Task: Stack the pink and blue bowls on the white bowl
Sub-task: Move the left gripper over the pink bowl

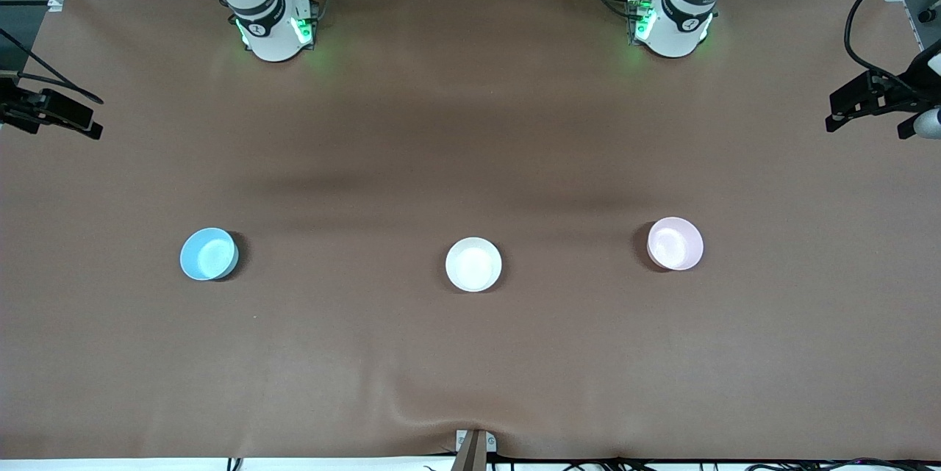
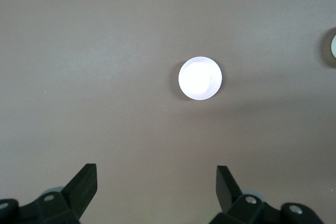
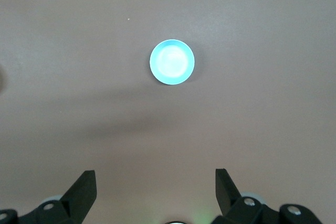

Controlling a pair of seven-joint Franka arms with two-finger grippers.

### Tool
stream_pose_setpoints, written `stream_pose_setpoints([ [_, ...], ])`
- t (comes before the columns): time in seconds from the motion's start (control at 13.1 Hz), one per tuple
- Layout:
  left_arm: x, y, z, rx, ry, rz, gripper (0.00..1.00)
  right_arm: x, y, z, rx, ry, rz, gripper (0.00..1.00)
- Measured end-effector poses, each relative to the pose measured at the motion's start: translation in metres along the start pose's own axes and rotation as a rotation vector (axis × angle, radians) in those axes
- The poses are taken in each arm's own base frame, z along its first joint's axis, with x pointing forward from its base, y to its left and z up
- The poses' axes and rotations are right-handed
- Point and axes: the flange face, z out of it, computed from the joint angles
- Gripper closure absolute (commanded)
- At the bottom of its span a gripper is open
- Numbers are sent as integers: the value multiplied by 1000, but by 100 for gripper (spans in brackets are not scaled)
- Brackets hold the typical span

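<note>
Now I count three bowls in a row on one brown table (image 1: 470, 126), all upright and separate.

Largest first: the table, then my two arms, both held high and waiting. The left gripper (image 2: 156, 184) hangs over the table with jaws spread wide and empty; the pink bowl (image 1: 675, 243) sits ahead of its fingertips, slightly off the gap's centre line. The right gripper (image 3: 155, 184) is likewise spread and empty, with the blue bowl (image 1: 209, 254) ahead of its gap, close to the centre line. The white bowl (image 1: 473, 264) stands between those two, well apart from each. Each bowl is round, mouth facing up, so I see no long axis.
</note>
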Motion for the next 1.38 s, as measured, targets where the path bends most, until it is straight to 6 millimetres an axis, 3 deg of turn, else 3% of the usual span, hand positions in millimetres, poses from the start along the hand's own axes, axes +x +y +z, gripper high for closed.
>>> stream_pose_setpoints([
  [0.46, 0, -3, 1, -2, -2, -5, 0, 0, 0, 0, 0, 0, 0, 0],
  [0.61, 2, -3, 9, -4, -22, -5, 0, 0, 0, 0, 0, 0, 0, 0],
  [1.0, 41, -22, 88, -14, -112, -29, 0, 0, 0, 0, 0, -1, -1, 0],
  [1.38, 84, -28, 186, -17, -148, -30, 0, 0, 0, 0, 0, -1, -1, 0],
])
